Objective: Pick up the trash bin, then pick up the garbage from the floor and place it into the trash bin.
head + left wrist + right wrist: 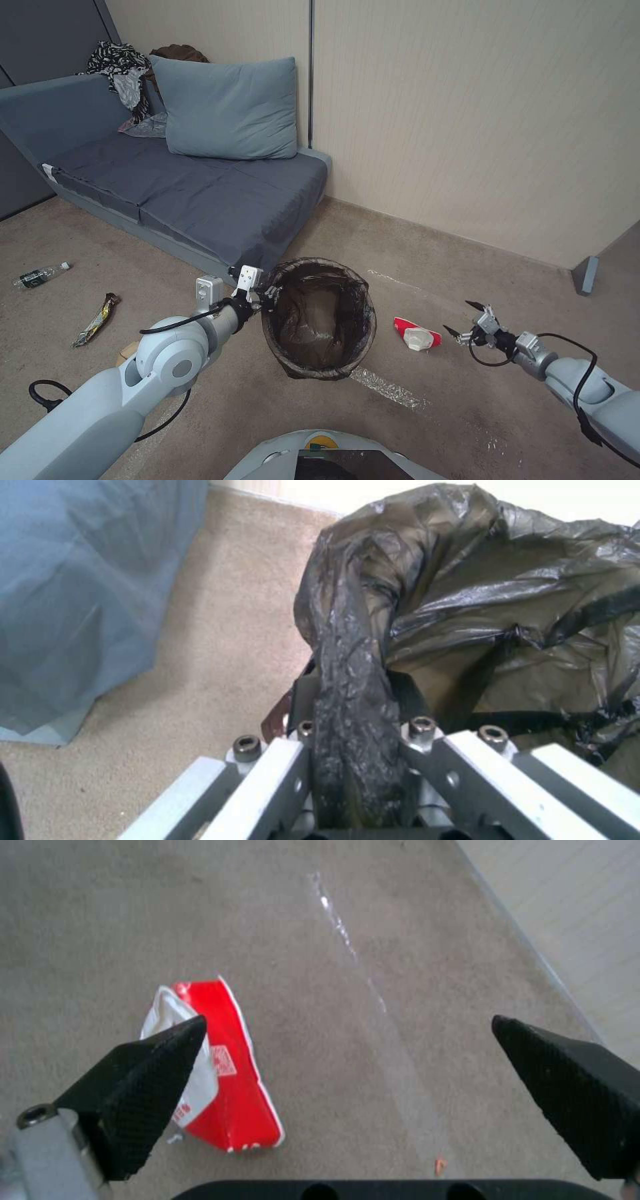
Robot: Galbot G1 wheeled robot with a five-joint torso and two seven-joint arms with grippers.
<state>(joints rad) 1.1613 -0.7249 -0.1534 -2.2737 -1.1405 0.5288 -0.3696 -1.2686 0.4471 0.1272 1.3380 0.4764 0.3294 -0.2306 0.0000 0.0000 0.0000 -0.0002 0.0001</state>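
The left gripper (269,294) is pinched shut on the bag-covered rim of the trash bin (319,319), gripping it at about the 9 o'clock point of the round opening; the left wrist view shows a fold of dark liner clamped between its white fingers (267,775). The bin hangs or stands at the middle of the head view, just in front of the sofa (200,193), and I cannot tell whether its base is clear of the carpet (467,413).

The right gripper (467,319) is spread wide, its black fingertips (150,1075) well apart, hovering low over the carpet. Just beside it, toward 9 o'clock, lies the red-and-white cup (417,335), flattened, between the gripper and the bin.

Farther off, at the bin's 9 o'clock, a gold snack wrapper (95,320) and a small bottle (40,275) lie on the carpet.

The bin seems already secured, so the step in hand is collecting the first piece. The next move likely calls for shifting the open gripper over the cup, lowering it, and closing across the crushed body.
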